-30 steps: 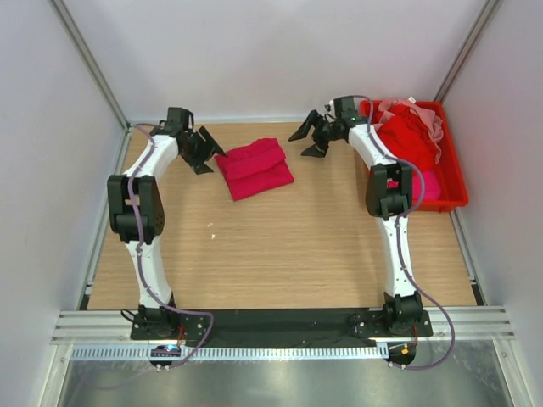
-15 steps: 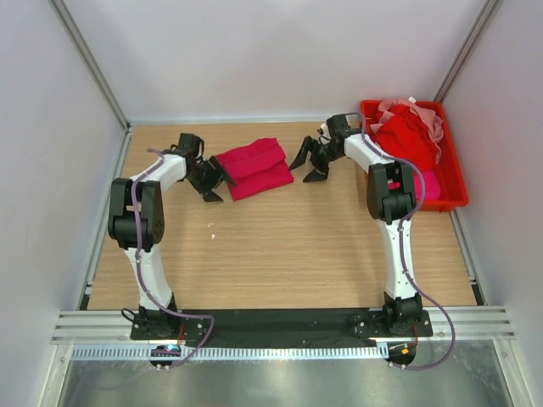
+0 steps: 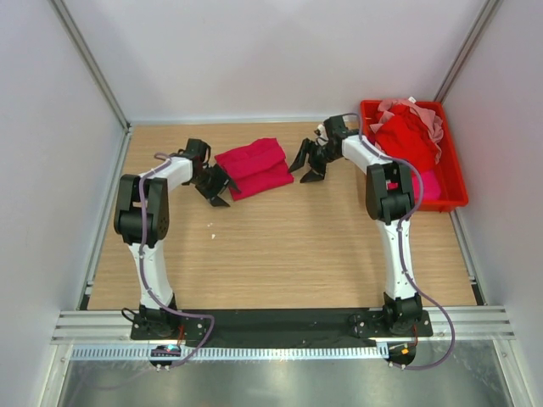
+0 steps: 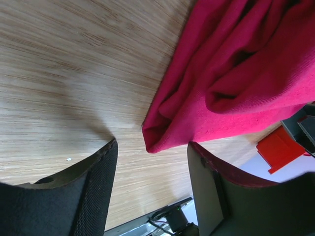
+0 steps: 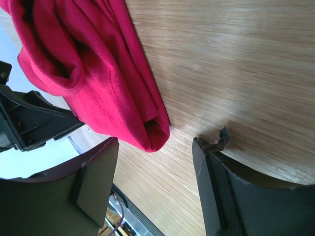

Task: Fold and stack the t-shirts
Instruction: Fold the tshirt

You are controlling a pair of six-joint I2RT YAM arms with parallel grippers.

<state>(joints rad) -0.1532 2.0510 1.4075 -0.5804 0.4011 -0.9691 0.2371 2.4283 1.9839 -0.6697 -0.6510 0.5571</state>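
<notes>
Now the folded t-shirt [image 3: 253,168], crimson-magenta, lies on the wooden table [image 3: 297,246] towards the far side, a little left of centre. It is a small rectangle with its long axis running left to right, tilted so that the right end sits slightly farther away than the left. A fold line runs along that axis and splits it into two bands.

The left gripper [image 3: 221,190] is low at the shirt's near-left corner. Its jaws stand apart and hold nothing. In the left wrist view the corner of the cloth lies just ahead of the gap, with bare wood between the fingers [image 4: 93,187].

The right gripper [image 3: 307,170] is low just beside the shirt's right end. Its jaws too are parted, with nothing in them. In the right wrist view a rounded corner of the shirt points into the space ahead of the fingers [image 5: 93,182], apart from both.

At the far right stands a red bin [image 3: 459,188], with a loose pile of t-shirts [image 3: 407,136] in red and pale pink heaped in it.
</notes>
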